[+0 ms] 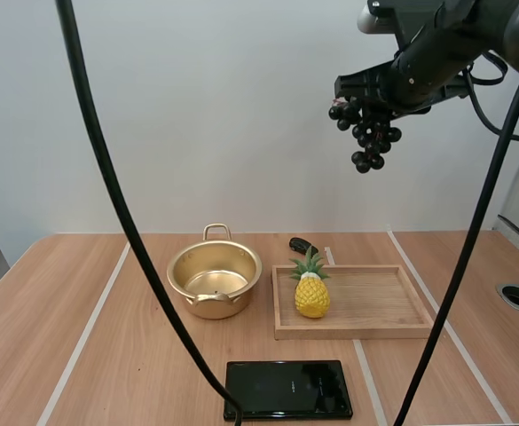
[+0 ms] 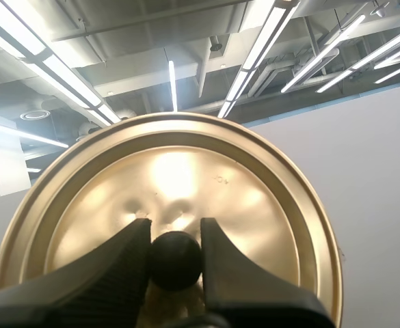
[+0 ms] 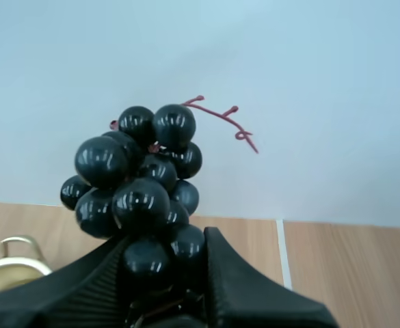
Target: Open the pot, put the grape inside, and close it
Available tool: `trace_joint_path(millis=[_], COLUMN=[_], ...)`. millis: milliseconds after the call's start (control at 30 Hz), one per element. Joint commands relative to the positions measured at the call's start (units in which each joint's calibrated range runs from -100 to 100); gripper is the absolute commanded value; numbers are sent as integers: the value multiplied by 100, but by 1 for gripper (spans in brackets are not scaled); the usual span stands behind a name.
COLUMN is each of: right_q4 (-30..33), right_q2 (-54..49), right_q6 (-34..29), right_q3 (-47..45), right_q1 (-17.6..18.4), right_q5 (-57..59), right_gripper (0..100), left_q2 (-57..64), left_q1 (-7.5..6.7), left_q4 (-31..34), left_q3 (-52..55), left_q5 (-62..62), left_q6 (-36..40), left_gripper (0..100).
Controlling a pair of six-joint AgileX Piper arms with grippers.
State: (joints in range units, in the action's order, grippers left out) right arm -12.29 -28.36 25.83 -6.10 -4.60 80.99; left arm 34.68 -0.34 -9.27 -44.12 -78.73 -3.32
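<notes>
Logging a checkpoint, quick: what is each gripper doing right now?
Left gripper: shut on the lid, pinching its knob.
Right gripper: shut on the bunch of grapes.

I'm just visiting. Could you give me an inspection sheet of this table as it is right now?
Surface: wooden table with pale stripes.
Job's things: gold pot open on the table; lid and grapes both held.
Clutter: wooden tray holding a toy pineapple; black slab near the front edge; small dark object behind the tray.
Grippers: left gripper pinches the lid's knob; right gripper clamps the grapes, high above the table.
Cables: nothing seen beyond the rig's own.
Surroundings: plain pale wall.
</notes>
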Motion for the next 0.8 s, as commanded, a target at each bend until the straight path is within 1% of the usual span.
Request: trace_joint_path(millis=[0,100,133,200,233,467,633,700,767], right_q4=[-738,-1528,-1738,-1998,-2039,-1679,-1196,-996,-703], right_q2=[-82,-57,-33,40,82,518,954,1158,1364], right_q6=[872,1829,2060,2441,2519,2549,2563,2473,2253], right_q3=[273,306,306,306,306,306,306,306,306], right_q1=[-25,59,120,289,373,1197,1804,1985,2154], right_q5=[591,1569,1835,1901,1901,1901,1901,1901,1901], right_gripper=[0,0,0,0,0,0,0,0,0], left_q2=[29,29,29,29,29,29,29,29,29], left_q1=[2,2,2,2,2,2,2,2,2], left_q4=[15,15,15,15,15,3,3,3,25], left_q3=[-13,-13,-13,-13,-13,-13,-13,-13,-13], left_q5=[60,39,-6,-104,-122,-496,-546,-546,-630], left_q6=[64,64,64,64,64,64,-97,-119,-129], left_gripper=[0,0,0,0,0,0,0,0,0])
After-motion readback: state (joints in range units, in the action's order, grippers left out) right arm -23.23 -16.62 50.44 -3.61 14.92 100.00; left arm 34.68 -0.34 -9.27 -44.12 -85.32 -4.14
